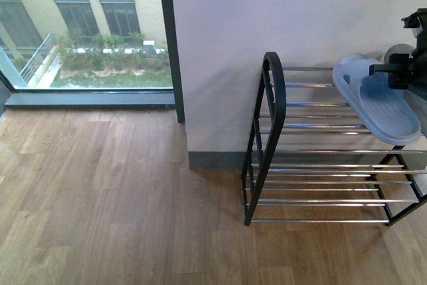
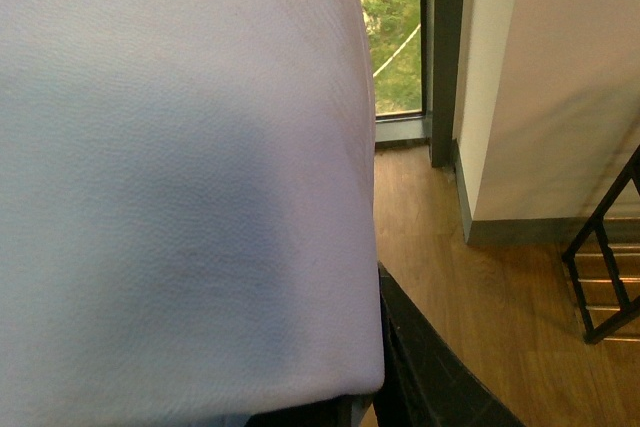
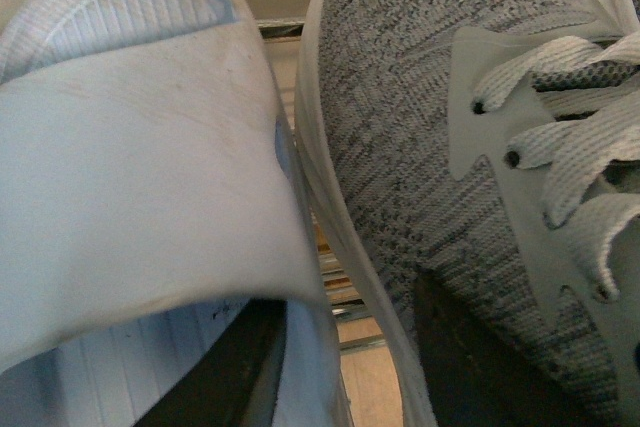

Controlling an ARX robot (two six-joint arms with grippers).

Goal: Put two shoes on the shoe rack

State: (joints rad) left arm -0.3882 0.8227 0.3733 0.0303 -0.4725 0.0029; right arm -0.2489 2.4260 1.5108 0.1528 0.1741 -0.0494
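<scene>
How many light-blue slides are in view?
2. One slide lies on the rack's top tier; a second slide fills the left wrist view. More may be hidden.

The shoe rack (image 1: pixel 313 165) stands on wooden floor (image 1: pixel 100 198), a slipper (image 1: pixel 377 101) atop.

The right claw (image 1: pixel 400 71) shows at the shoe rack's (image 1: pixel 320 165) far right end, level with its top rods; its jaws are partly open. The left claw is hidden from sight.

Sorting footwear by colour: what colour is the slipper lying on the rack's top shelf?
Pale blue slipper, clearest in the front view.
</scene>
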